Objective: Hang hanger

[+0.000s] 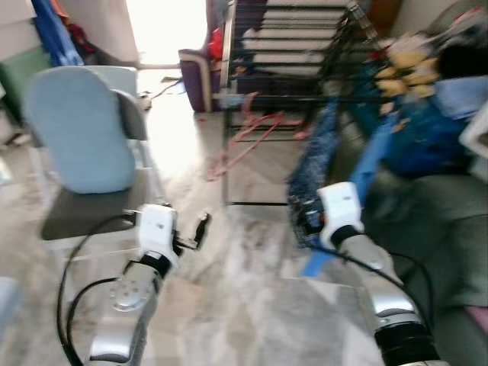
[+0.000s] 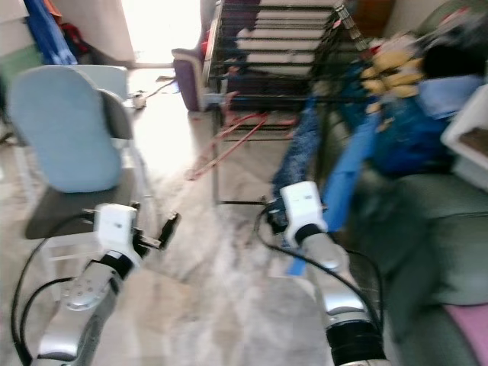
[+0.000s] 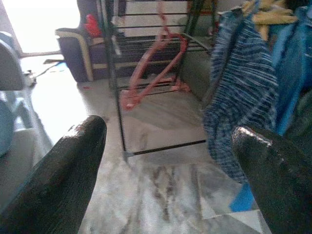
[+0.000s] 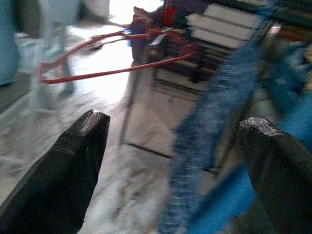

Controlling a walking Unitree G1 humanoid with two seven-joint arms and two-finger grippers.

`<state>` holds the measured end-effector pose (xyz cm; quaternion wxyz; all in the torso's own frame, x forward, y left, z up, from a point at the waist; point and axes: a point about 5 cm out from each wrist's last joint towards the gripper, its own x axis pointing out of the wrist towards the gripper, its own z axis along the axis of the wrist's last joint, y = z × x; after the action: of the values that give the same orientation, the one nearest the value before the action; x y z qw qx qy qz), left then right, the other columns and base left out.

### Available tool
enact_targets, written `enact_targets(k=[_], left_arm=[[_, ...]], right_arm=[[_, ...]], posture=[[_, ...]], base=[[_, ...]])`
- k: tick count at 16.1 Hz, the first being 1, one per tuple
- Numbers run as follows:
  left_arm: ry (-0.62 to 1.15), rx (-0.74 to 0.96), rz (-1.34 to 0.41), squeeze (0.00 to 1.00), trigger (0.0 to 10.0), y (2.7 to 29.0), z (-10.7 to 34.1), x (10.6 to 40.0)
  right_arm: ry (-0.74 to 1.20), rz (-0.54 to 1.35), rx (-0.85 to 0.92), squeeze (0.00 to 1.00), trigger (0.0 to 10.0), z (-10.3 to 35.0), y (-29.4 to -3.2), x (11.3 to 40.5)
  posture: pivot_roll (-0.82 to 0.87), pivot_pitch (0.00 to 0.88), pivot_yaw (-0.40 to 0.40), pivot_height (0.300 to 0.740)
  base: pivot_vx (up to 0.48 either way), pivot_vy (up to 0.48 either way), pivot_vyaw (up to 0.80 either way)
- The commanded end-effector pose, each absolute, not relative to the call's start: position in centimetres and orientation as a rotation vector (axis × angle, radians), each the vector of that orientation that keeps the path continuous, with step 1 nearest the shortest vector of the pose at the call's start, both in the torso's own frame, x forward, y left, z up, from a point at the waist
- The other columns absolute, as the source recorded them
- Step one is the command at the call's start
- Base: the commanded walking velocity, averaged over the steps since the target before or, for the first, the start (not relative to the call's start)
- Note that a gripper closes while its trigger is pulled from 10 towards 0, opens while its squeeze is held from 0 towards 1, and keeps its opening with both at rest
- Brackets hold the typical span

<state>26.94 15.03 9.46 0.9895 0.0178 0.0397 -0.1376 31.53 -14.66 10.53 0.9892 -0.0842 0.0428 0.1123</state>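
The pictures are blurred. A black wire drying rack (image 1: 297,69) stands on the marble floor (image 1: 252,267) in front of the robot, and a red hanger (image 3: 153,68) hangs on its upper front rail, tilted, with its lower end well above the floor. The hanger is free; no claw touches it. The left claw (image 3: 165,161) is raised over the floor, well apart from the rack, and its two black fingers (image 3: 63,175) stand wide from each other with nothing between them, so it is released. The right claw (image 4: 170,161) is also released, its fingers (image 4: 63,170) spread wide and empty; it points toward the rack, close to a dark blue patterned cloth (image 1: 313,168) that hangs down from the right end of the rack. Beside this cloth hangs a plain bright blue cloth (image 1: 366,175), and more blue clothes (image 1: 427,130) lie in a heap to the right, with something yellow (image 1: 408,69) on top that I cannot make out. On the robot's left stands a chair with a light blue back (image 1: 80,130). Behind the rack is a dark purple seat (image 1: 198,76), and bright light falls on the floor there.
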Motion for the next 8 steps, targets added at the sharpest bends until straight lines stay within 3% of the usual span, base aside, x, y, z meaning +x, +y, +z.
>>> enact_targets(k=[1,4,6,8], left_arm=[[0.084,0.059,-0.266,0.00,10.0,15.8,9.1,27.2],[-0.023,0.089,-0.083,0.00,10.0,17.1,9.1,26.9],[-0.039,0.112,0.046,0.00,10.0,18.1,8.2,26.2],[-0.061,0.148,0.015,0.00,10.0,17.6,8.0,26.2]], right_arm=[[0.091,0.226,-0.150,0.00,10.0,9.9,-14.1,31.3],[0.000,0.164,-0.225,0.00,10.0,10.1,-15.5,30.7],[-0.047,0.142,-0.155,0.00,10.0,10.3,-17.5,30.1],[-0.053,0.186,-0.148,0.00,10.0,11.2,-18.7,30.4]], posture=[[-0.04,0.000,-0.019,0.740],[-0.07,0.000,-0.012,0.740],[-0.10,0.000,-0.003,0.740],[-0.11,0.000,0.001,0.740]], base=[[0.000,-0.300,0.00],[0.000,0.000,0.00],[0.000,0.000,0.00],[0.000,0.000,0.00]])
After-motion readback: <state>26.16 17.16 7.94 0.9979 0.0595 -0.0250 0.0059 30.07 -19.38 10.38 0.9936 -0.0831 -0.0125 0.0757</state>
